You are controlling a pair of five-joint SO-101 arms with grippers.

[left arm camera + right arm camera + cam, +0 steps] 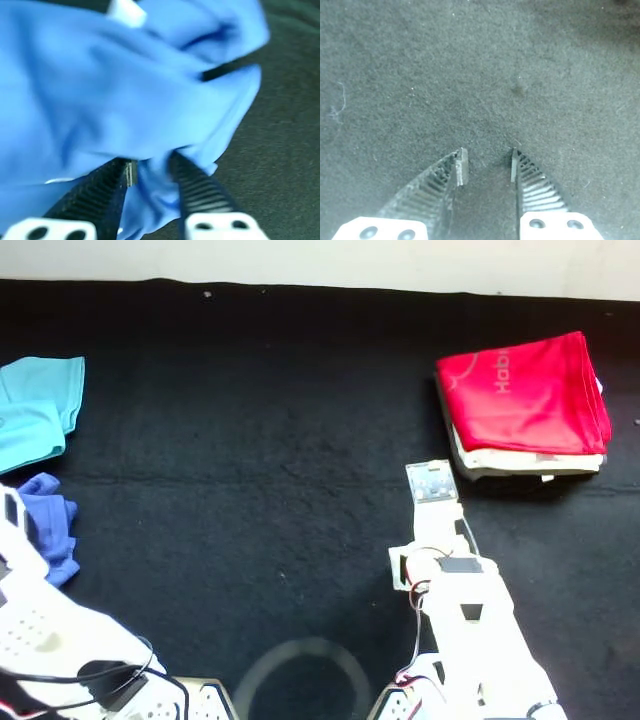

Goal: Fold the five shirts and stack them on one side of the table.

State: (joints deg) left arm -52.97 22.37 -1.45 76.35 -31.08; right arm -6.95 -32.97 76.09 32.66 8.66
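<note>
At the left edge of the black-covered table (300,390), the left gripper (152,167) pinched a crumpled blue fabric shirt (100,90) by one bunched fold, which might slip free; the right gripper (487,165) stood slightly open, empty.

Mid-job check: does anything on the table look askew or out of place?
Nothing looks spilled or damaged. The red shirt sits folded on a cream shirt, whose edge pokes out beneath it, slightly askew. The blue shirt lies crumpled by the left arm, and the turquoise shirt beyond it looks loose, not squared.
</note>
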